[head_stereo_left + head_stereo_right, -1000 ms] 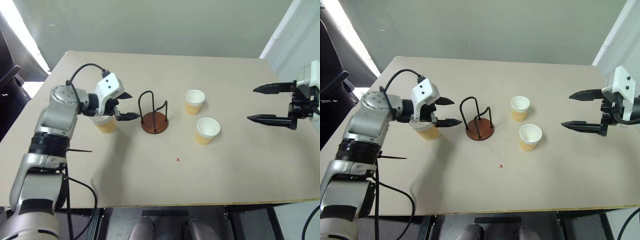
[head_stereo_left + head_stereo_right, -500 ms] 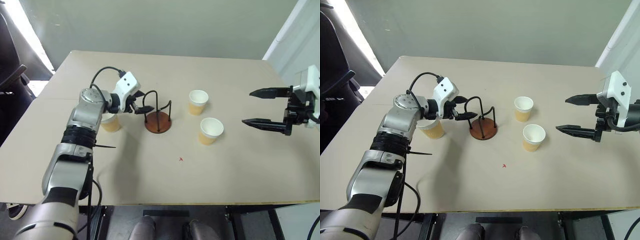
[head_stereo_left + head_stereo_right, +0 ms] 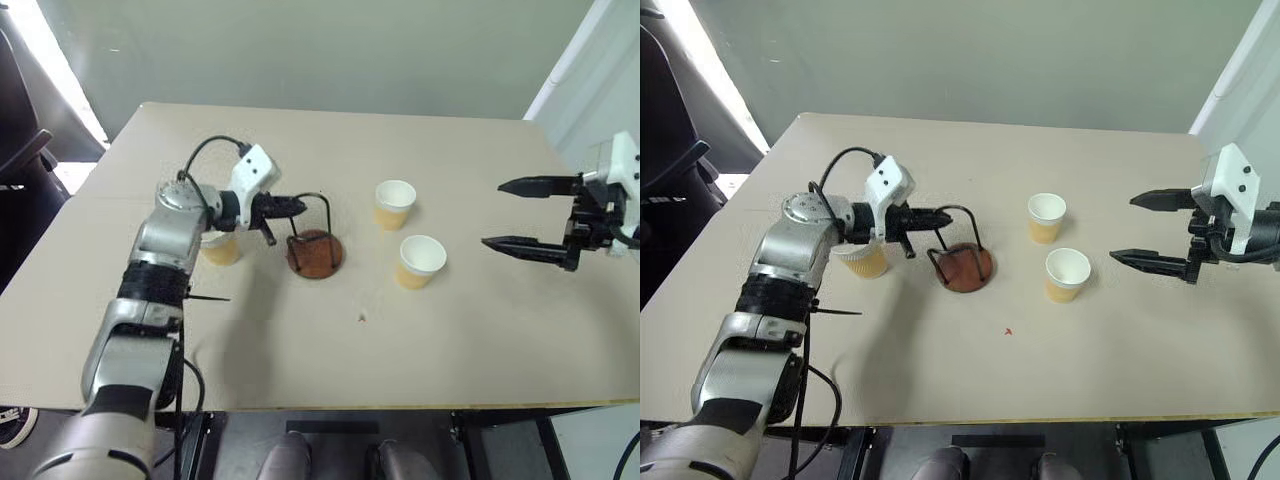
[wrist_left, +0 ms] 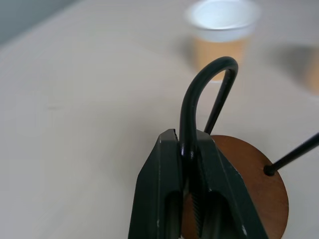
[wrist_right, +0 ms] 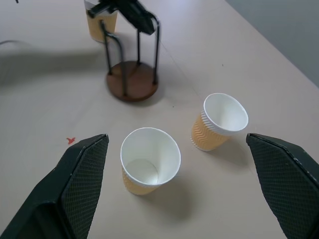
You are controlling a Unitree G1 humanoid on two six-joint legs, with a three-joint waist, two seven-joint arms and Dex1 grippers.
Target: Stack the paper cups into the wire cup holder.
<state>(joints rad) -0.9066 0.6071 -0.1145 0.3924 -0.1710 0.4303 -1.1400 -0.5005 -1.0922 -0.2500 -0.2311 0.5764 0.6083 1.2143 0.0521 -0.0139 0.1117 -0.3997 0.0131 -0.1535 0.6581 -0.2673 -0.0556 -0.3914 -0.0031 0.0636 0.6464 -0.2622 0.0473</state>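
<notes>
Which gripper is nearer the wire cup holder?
Left. The left gripper is clamped on a wire loop of the wire cup holder; the right gripper hangs open, far beyond the cups.

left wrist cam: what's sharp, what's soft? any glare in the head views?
Left wrist view: left gripper shut on the wire cup holder is sharp; the paper cup behind is out of focus. Left eye view: blown-out daylight at the upper left corner; table evenly lit.
</notes>
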